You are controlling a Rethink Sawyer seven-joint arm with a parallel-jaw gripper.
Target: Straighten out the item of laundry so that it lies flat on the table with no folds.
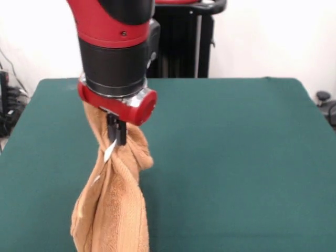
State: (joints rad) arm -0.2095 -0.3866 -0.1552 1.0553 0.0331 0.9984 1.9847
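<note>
The item of laundry (113, 210) is an orange-tan terry towel hanging in a twisted, bunched column from my gripper (116, 137). The gripper sits under the red and black wrist at the left of the front view and is shut on the towel's upper edge. A small white tag (109, 152) pokes out just below the black fingers (121, 132). The towel's lower part spreads wider and runs off the bottom of the picture, so I cannot tell whether it touches the table (236, 157).
The dark green table top stretches wide to the right of the towel. A black stand (184, 39) rises behind the table's far edge. Cables and dark gear (10, 105) lie beyond the left edge, and a black caster (325, 100) beyond the right.
</note>
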